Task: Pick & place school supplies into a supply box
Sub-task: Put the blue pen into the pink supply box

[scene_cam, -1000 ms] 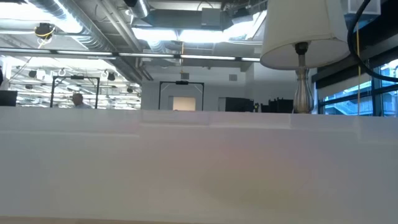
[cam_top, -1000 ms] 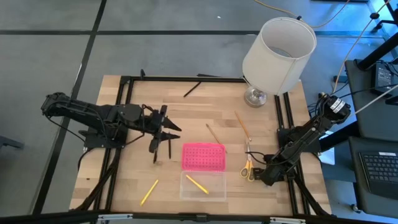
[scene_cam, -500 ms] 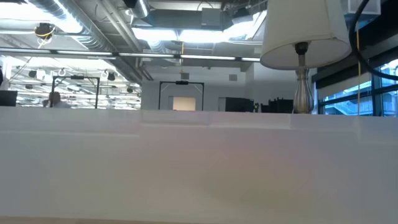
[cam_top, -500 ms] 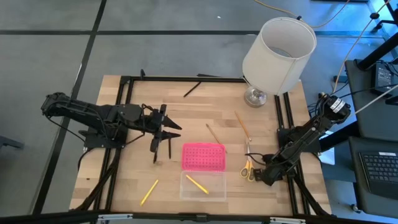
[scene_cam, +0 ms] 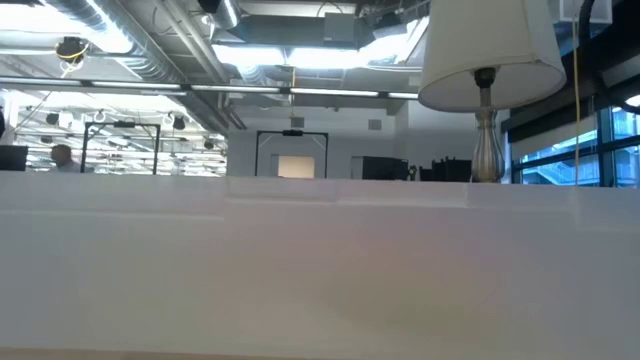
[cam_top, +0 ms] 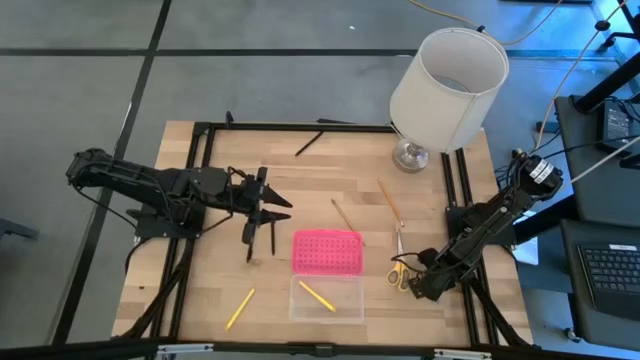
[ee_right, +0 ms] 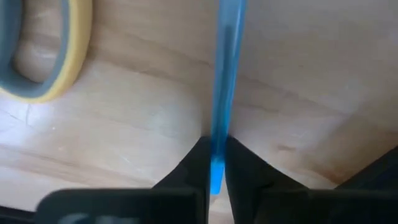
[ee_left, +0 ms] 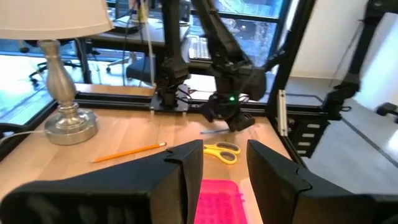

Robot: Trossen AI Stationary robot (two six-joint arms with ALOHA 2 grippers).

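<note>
Your right gripper (cam_top: 420,283) sits low at the right side of the tabletop (cam_top: 300,170), just beside the yellow-handled scissors (cam_top: 398,268). In the right wrist view its fingers (ee_right: 193,163) are pinched on a thin blue pen (ee_right: 222,81), which runs straight out from between the two tips over the wood; a curve of the scissors' yellow handle shows near it. Your left gripper (cam_top: 272,210) hangs over the left-middle of the tabletop, well apart from the right one; in its own wrist view the two dark fingers (ee_left: 189,171) stand apart with a clear gap and nothing between them, so note it as released. The supply box (cam_top: 327,272) lies open near the front edge, between the two arms: pink dotted lid (cam_top: 327,251) flat on the wood, clear base (cam_top: 327,297) touching it on the near side. One yellow pencil (cam_top: 317,296) lies slanted inside the clear base. A second yellow pencil (cam_top: 239,309) lies on the tabletop to the left of the box. Two wood-brown pencils (cam_top: 347,216) and (cam_top: 389,201) lie slanted between the box and the lamp (cam_top: 445,82), which stands at the far right corner. A black pen (cam_top: 309,143) lies near the far edge, and another dark pen (cam_top: 250,243) lies just under your left gripper. The low view shows only the lamp and the room beyond.
</note>
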